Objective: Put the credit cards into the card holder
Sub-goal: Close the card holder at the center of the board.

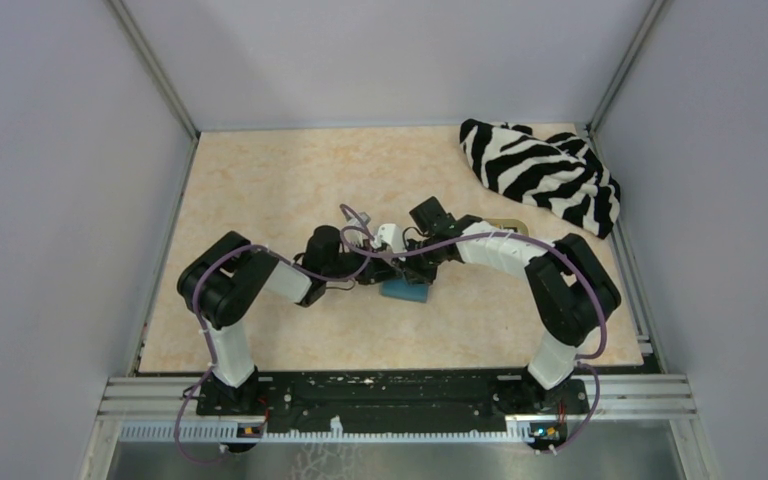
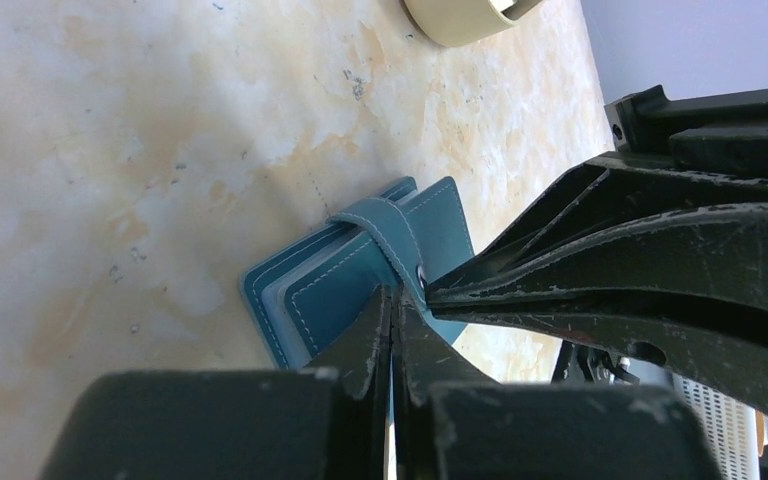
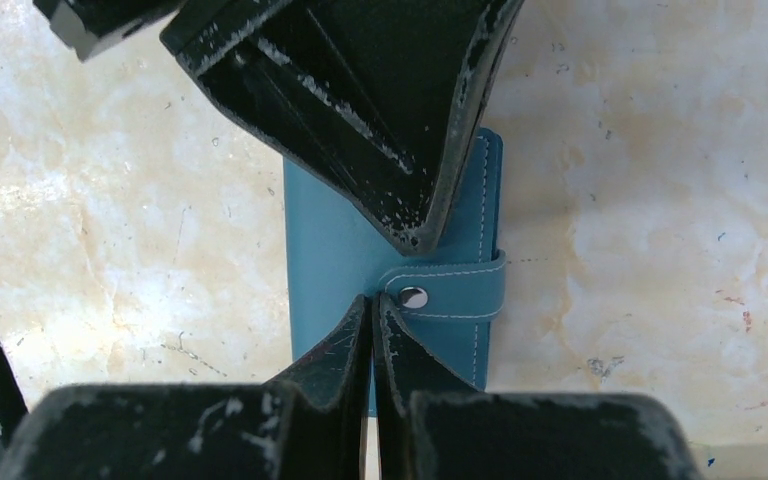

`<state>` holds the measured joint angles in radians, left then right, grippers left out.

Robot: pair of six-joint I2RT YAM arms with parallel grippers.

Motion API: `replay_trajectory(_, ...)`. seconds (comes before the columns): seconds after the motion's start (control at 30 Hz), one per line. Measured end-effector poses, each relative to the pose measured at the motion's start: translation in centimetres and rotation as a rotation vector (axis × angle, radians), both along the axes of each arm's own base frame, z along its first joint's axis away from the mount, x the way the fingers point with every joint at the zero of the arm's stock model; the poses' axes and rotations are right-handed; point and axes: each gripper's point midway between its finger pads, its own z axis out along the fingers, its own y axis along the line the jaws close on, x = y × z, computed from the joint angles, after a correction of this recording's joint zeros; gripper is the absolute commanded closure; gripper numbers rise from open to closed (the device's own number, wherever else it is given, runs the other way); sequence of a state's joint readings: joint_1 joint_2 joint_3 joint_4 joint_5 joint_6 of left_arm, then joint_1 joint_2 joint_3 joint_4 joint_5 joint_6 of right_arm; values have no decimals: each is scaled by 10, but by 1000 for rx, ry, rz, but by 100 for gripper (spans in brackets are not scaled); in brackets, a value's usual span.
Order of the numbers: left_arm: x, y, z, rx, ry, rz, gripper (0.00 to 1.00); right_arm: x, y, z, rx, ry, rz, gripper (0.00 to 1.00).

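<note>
The card holder [image 2: 335,290] lies flat and closed on the marbled table [image 1: 300,170]. Its strap [image 3: 460,290] is wrapped over the cover, with the snap [image 3: 413,297] facing up. Pale inner layers show along one edge of the holder.

The left gripper [image 2: 394,300] has its fingers pressed together, and its tips rest on the holder's cover just beside the snap. The right gripper [image 3: 372,305] is also pressed together. Its tips sit at the free end of the strap, touching or almost touching the holder from the other side of the snap. The two sets of tips nearly meet over the snap, and neither visibly pinches the strap.

A tan tray [image 2: 455,20] sits beyond the holder, well apart from it. A zebra-striped cloth [image 1: 540,170] lies farther off, past the tray.
</note>
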<state>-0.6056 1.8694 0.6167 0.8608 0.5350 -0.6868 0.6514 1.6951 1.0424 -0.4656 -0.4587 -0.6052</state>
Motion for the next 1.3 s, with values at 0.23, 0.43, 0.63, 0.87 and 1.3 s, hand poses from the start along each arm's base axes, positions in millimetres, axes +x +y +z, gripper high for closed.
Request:
replay_trajectory(0.23,-3,7,6,-52,18,2,98,-2,2,-1,1,1,8,100)
replay_trajectory(0.43,-2,0,16,-104,27,-23,98,-2,3,0,2,3,4,100)
replay_trajectory(0.63,-2,-9,19,-134,42,-56,100,-2,2,0,1,4,2,100)
replay_trajectory(0.87,-5,-16,12,-135,71,-83,100,-2,2,0,1,4,2,100)
replay_trajectory(1.3,-5,-12,3,-101,97,-45,100,-2,2,-1,-5,14,-6,100)
